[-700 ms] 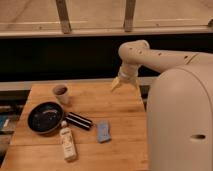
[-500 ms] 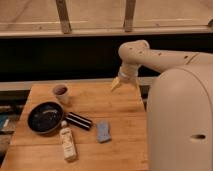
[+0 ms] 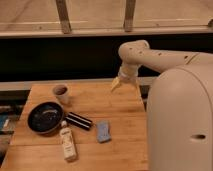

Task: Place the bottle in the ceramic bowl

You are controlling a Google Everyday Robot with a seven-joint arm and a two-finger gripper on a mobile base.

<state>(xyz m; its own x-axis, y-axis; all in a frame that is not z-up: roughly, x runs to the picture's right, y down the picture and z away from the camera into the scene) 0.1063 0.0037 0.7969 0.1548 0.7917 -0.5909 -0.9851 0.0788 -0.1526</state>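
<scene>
The small white bottle (image 3: 67, 142) lies on its side on the wooden table (image 3: 115, 107), cap toward the far side, just right of and in front of the ceramic bowl. The dark, glossy ceramic bowl (image 3: 44, 117) sits at the table's left, with light specks inside. My gripper (image 3: 122, 84) hangs from the white arm over the table's far right edge, well away from both bottle and bowl, with nothing seen in it.
A small brownish cup (image 3: 61, 92) stands behind the bowl. A black ribbed bar (image 3: 79, 120) lies right of the bowl, and a blue-grey sponge (image 3: 103, 131) lies beside it. My large white body (image 3: 182, 120) fills the right side.
</scene>
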